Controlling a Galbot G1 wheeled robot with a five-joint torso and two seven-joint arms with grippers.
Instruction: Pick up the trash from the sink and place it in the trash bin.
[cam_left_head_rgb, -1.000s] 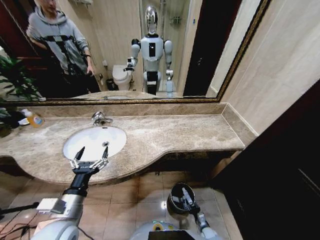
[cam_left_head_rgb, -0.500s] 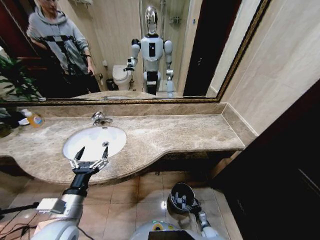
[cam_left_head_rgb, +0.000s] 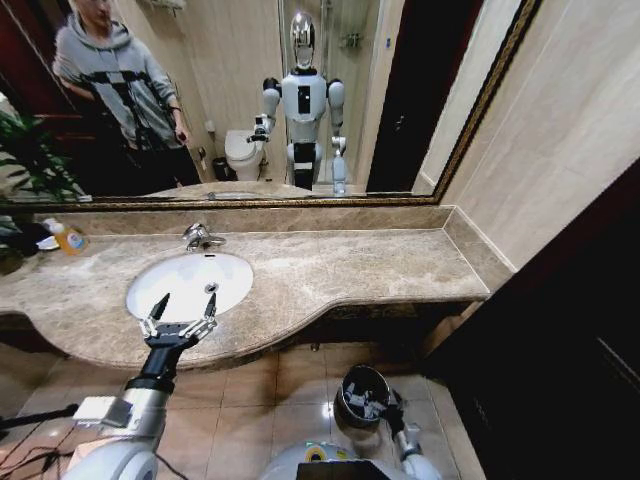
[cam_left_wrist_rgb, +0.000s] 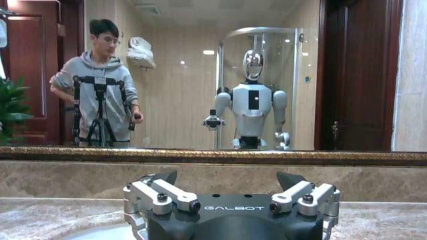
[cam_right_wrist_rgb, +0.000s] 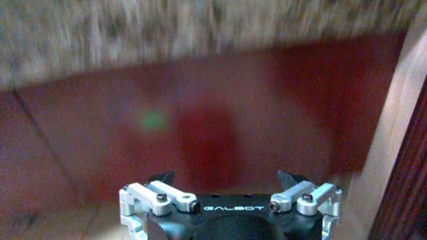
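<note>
Right gripper (cam_left_head_rgb: 372, 402) has lifted from the trash bin (cam_left_head_rgb: 352, 385), fingers spread, empty; left gripper (cam_left_head_rgb: 178, 316) waits agape over the sink (cam_left_head_rgb: 232, 272).

Warm, even indoor light w/ glare on the floor (cam_left_head_rgb: 328, 408). Head view bends at the edges. Right wrist view heavily blurred; left wrist view sharp.

Orange bottle (cam_left_head_rgb: 67, 238), perhaps soap, beside mirror (cam_left_head_rgb: 250, 100).
</note>
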